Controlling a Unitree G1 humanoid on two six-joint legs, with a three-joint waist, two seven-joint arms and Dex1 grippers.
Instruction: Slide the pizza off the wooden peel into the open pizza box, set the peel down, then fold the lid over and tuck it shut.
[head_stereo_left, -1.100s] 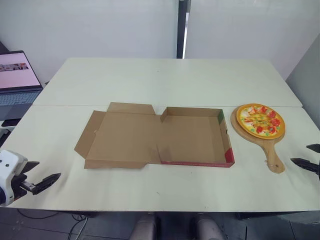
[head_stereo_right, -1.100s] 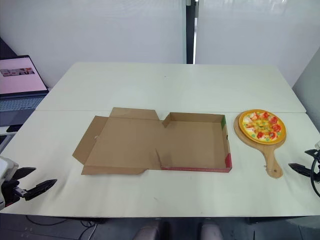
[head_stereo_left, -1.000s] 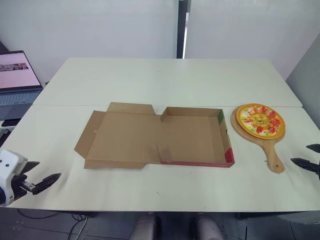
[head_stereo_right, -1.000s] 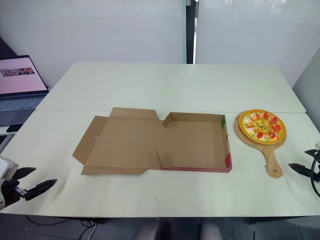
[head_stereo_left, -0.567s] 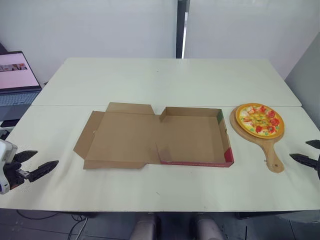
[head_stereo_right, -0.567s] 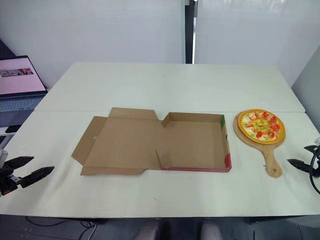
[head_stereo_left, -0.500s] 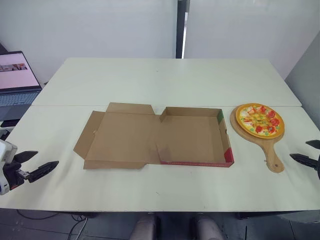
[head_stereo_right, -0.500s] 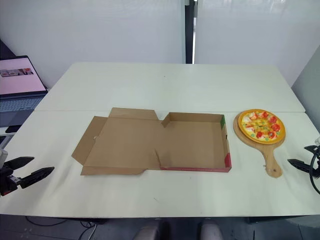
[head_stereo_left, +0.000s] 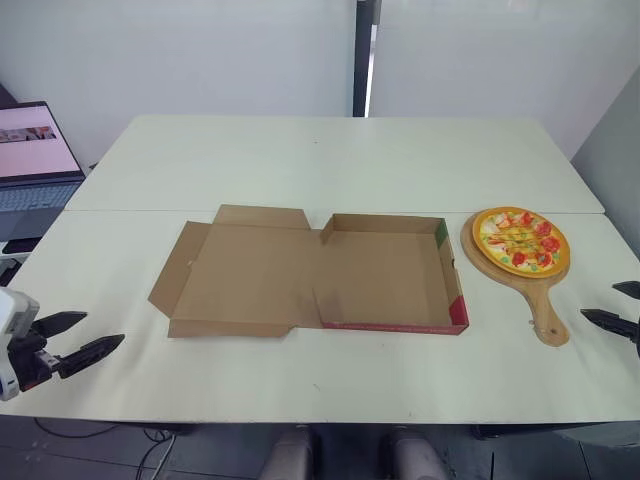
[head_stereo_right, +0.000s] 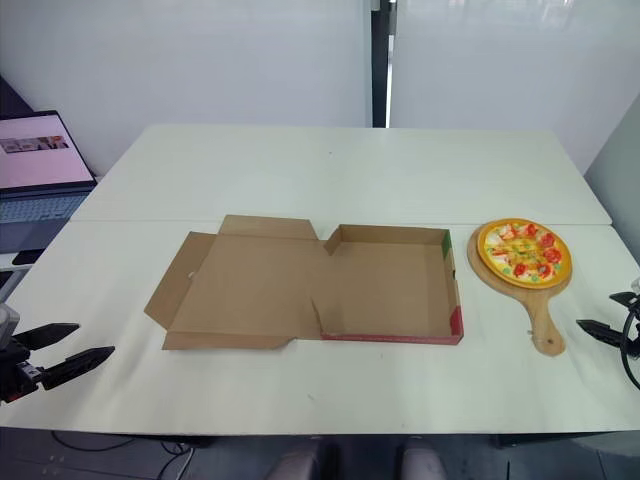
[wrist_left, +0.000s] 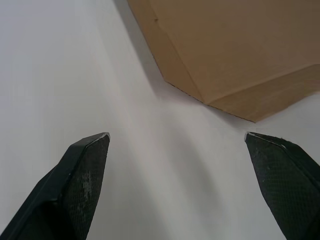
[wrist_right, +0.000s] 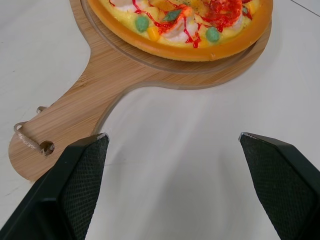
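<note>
Peel (head_stereo_left: 543, 306) carrying pizza (head_stereo_left: 520, 241) lies on tabletop (head_stereo_left: 330, 160) at 3 o'clock of box (head_stereo_left: 385, 270), handle running 12-to-6, its end at 9 o'clock of nearer right claw (head_stereo_left: 618, 307), spread apart; left claw (head_stereo_left: 85, 338) apart too

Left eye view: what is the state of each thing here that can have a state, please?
pizza box: open, empty.
lid: folded out flat.
wooden peel: lying on the table, not held.
pizza: on the wooden peel.
left tool: open, empty.
right tool: open, empty.
laptop: open, screen lit.
</note>
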